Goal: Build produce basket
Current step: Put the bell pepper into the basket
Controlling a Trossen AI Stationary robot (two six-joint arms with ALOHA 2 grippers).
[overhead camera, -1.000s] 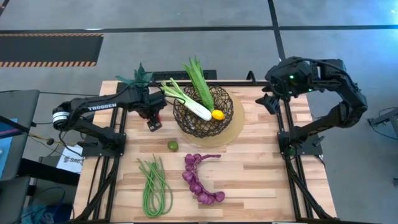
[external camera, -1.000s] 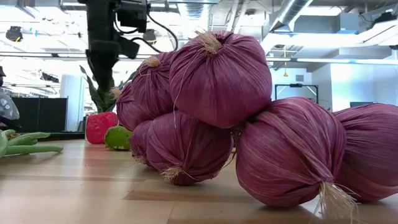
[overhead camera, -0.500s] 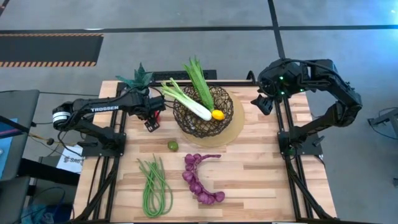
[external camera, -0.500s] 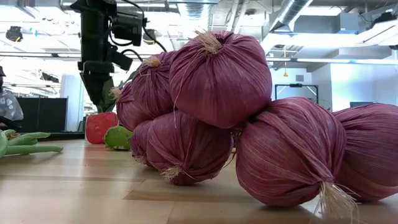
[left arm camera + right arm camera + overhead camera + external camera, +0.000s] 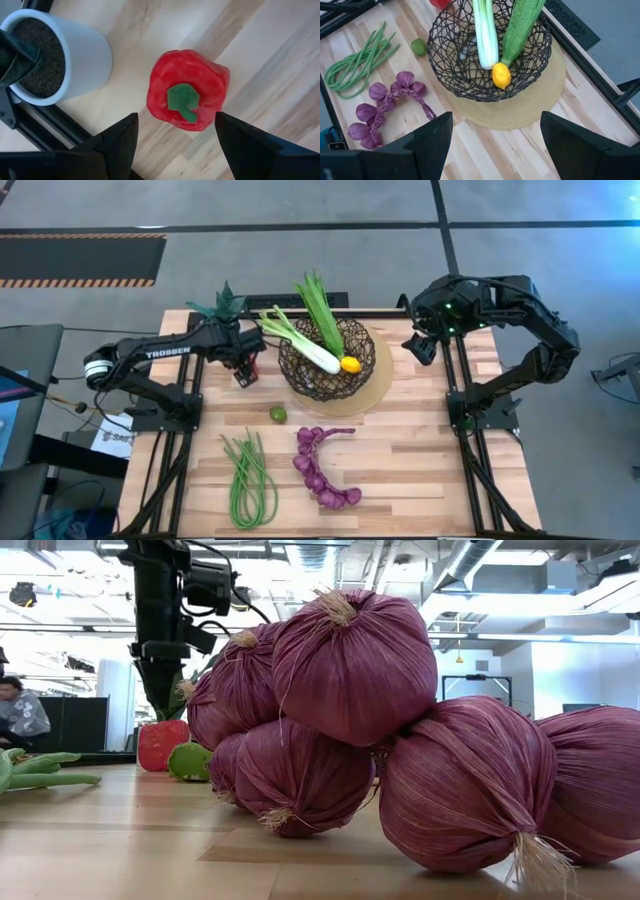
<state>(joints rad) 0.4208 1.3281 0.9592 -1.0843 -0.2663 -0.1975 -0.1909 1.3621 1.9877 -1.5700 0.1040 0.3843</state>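
Note:
The red pepper [image 5: 187, 97] stands on the table, green stem up, to the left of the basket. My left gripper [image 5: 175, 145] is open just above it, pointing down, with one finger on each side and not touching. It also shows in the low view [image 5: 160, 705]. The dark wire basket [image 5: 325, 360] sits on a tan mat [image 5: 378, 385]. It holds the leek [image 5: 300, 342], the leafy stalks [image 5: 320, 310] and the lemon [image 5: 350, 364]. The lime [image 5: 278, 414], the green beans [image 5: 248, 478] and the onion string [image 5: 322, 470] lie on the table nearer the front. My right gripper [image 5: 495, 145] is open and empty, up at the basket's right.
A white pot with a spiky green plant [image 5: 55, 60] stands close beside the pepper at the table's far left. The leek and stalks stick out over the basket's far-left rim. A person [image 5: 20, 715] shows in the room behind.
My left gripper has come down over the red pepper and shifted a little toward the table's far edge, staying open. My right gripper has barely moved. The produce has stayed put.

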